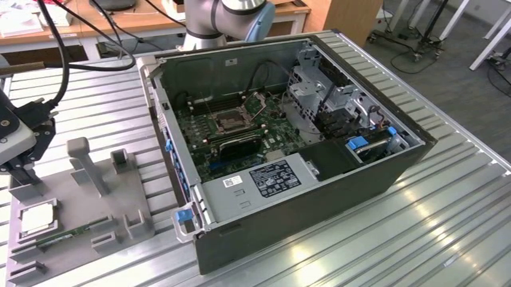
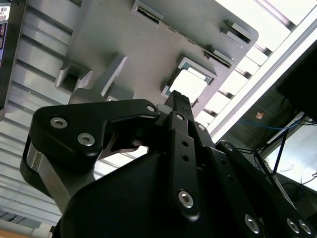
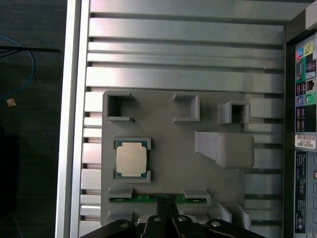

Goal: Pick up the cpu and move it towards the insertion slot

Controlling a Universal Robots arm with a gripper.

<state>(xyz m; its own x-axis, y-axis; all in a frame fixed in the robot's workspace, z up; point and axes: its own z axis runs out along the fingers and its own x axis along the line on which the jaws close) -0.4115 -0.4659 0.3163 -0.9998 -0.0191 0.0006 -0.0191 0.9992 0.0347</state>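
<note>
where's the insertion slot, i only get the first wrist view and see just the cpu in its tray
Observer: In the exterior view, the insertion slot sits on the green board inside the open computer case.
Operator: which side of the tray
Observer: The case stands to the exterior view's right of the grey tray holding the cpu.
Operator: anything close to the slot
Observer: Yes, black cables loop over the board close beside it.

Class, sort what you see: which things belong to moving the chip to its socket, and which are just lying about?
For the job: chip, socket, gripper.
Lying about: memory stick, power supply box.
</note>
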